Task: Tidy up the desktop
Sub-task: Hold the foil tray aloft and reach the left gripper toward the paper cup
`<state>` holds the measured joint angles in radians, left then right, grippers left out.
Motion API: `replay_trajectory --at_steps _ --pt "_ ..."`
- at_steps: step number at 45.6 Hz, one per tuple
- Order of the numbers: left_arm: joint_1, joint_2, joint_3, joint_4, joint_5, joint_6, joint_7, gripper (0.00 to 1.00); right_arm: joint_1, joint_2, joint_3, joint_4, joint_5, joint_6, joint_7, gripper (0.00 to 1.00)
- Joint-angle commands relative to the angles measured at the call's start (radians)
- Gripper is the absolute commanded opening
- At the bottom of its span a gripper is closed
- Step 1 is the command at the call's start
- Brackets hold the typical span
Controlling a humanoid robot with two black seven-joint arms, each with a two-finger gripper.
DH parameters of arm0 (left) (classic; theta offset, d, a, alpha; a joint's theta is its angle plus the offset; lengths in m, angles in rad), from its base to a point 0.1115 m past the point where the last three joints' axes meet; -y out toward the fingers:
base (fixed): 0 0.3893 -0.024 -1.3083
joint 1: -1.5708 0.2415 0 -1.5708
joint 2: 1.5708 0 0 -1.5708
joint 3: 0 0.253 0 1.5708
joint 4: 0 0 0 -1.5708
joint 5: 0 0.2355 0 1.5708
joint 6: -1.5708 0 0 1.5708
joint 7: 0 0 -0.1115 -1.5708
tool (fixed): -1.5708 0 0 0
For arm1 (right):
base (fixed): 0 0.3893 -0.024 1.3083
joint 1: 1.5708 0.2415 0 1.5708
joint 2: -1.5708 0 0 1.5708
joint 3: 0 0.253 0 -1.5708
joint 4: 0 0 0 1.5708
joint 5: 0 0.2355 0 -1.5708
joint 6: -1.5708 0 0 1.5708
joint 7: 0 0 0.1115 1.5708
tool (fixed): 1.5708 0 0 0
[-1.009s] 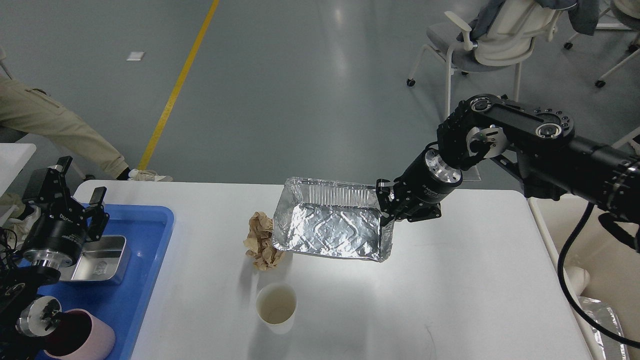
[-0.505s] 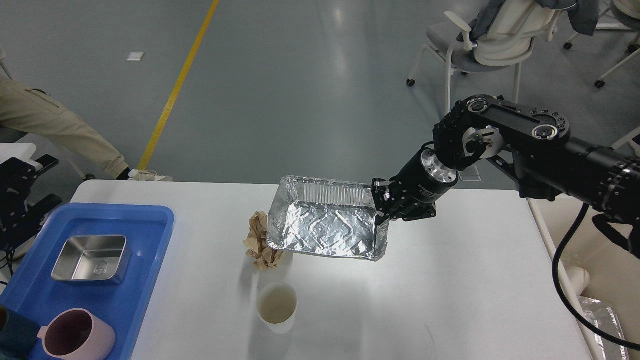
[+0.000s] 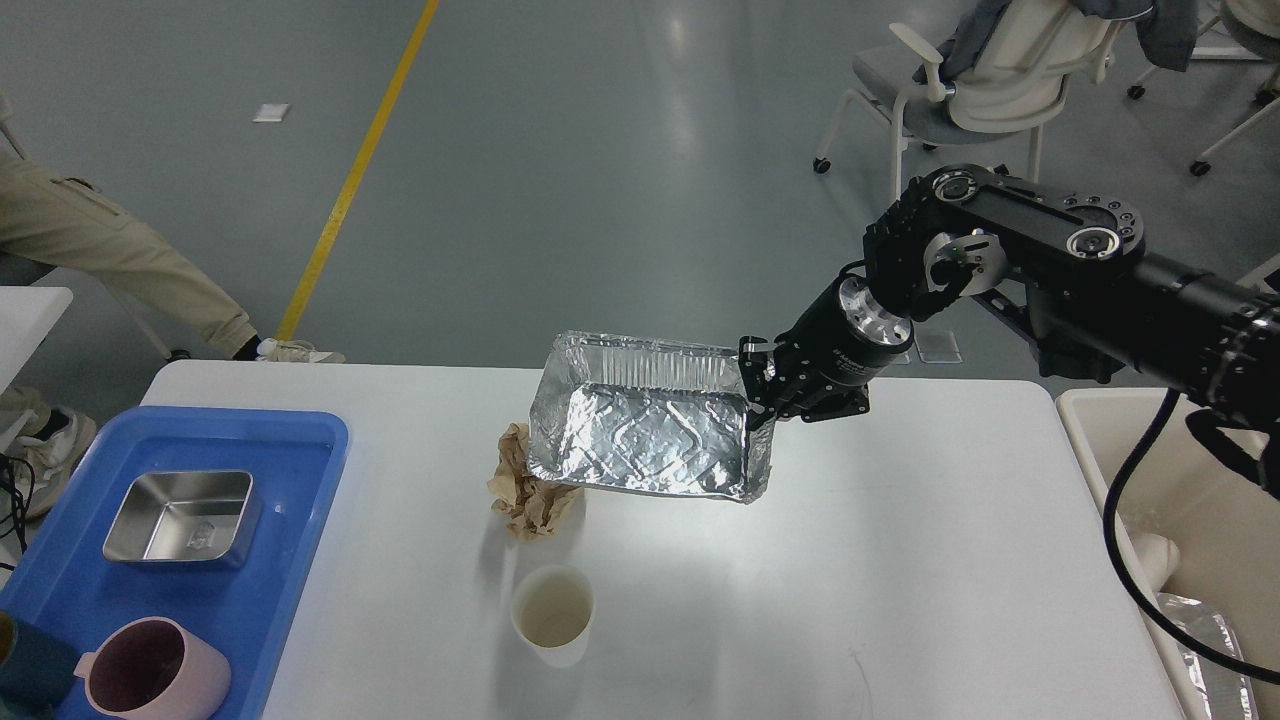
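Desktop (image 3: 900,560) — wide, white, matte, rounded corners — lies flat.

White desktop (image 3: 900,560) – blue tray (image 3: 300,520), paper wad (image 3: 520,495), cup (image 3: 552,612).

Bright, even overhead lighting; sharp focus throughout, no motion blur. Pale glare streak on the grey floor (image 3: 690,60) beyond the foil tray (image 3: 650,440). Soft, faint shadows under that tray on the white surface (image 3: 900,560).

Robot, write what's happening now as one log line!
right gripper: jaws shut on foil tray rim | tray: tilted above desktop | left gripper: out of view
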<state>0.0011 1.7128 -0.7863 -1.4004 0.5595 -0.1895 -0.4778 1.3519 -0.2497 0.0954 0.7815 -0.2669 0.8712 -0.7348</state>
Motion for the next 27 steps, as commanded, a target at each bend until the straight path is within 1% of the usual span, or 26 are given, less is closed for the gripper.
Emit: replay_trajectory --at_steps 1,6,9,10,13,19,21,24,27 --pt "0.002 -0.019 0.021 0.003 0.0 0.039 -0.001 0.97 -0.007 0.003 0.001 -0.001 0.0 -0.001 0.0 0.0" --pt "0.004 -0.111 0.024 0.024 0.051 0.041 -0.008 0.97 -0.007 0.012 0.001 -0.002 -0.001 -0.003 0.0 0.0" --pt "-0.007 -0.15 0.015 0.037 0.172 0.041 -0.013 0.97 -0.007 0.015 0.006 -0.002 -0.002 -0.005 0.0 0.0" --pt "-0.012 -0.162 0.012 0.041 0.224 0.041 -0.021 0.97 -0.005 0.015 0.006 -0.002 -0.002 -0.005 0.0 0.0" --pt "-0.038 -0.211 0.002 0.057 0.412 0.041 -0.057 0.97 -0.004 0.015 0.006 -0.002 -0.002 -0.005 0.0 0.0" --pt "-0.139 -0.308 0.009 0.096 0.781 0.039 -0.145 0.97 -0.004 0.007 0.006 0.001 -0.002 -0.003 0.0 0.0" --pt "-0.164 -0.327 0.009 0.1 0.876 0.039 -0.166 0.97 -0.002 0.007 0.006 0.001 -0.003 -0.003 0.0 0.0" --pt "-0.193 -0.341 0.007 0.1 0.983 0.035 -0.191 0.97 -0.002 0.006 0.006 0.001 -0.003 -0.003 0.002 0.0" --pt "-0.231 -0.361 0.01 0.097 1.074 0.024 -0.2 0.97 -0.002 0.004 0.006 0.001 -0.003 -0.001 0.002 0.0"
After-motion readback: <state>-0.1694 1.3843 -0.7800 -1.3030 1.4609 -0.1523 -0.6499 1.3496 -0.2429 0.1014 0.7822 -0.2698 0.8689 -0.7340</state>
